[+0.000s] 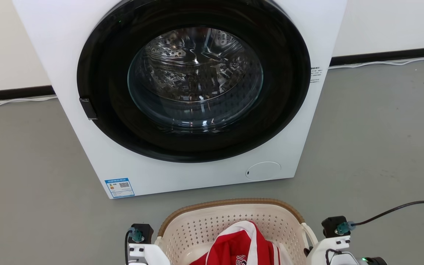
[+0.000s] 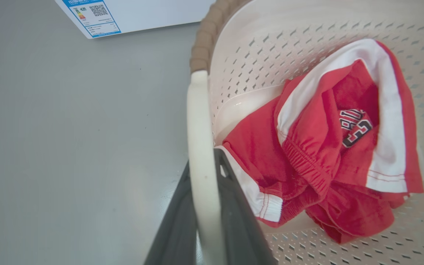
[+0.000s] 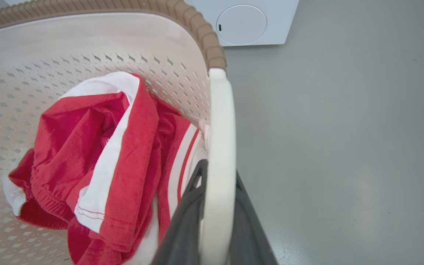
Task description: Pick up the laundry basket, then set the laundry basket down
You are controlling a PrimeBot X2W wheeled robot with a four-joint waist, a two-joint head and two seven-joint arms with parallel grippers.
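The laundry basket point(image 1: 230, 220), cream and perforated with a brown woven-look rim point(image 1: 230, 202), sits at the bottom centre of the head view, just in front of the washer. My left gripper point(image 2: 202, 165) is shut on its left white loop handle point(image 2: 198, 117), which runs up between the two dark fingers. On the other side, my right gripper point(image 3: 217, 173) is shut on the right loop handle point(image 3: 221, 121). Red and white clothes point(image 2: 326, 147) lie bunched inside the basket. I cannot tell whether the basket rests on the floor.
A white front-loading washer point(image 1: 68, 55) with its round dark door point(image 1: 193, 77) closed stands close ahead on the grey floor point(image 1: 381, 140). A black cable point(image 1: 392, 209) trails from my right wrist. White cable point(image 1: 381, 63) runs along the wall base.
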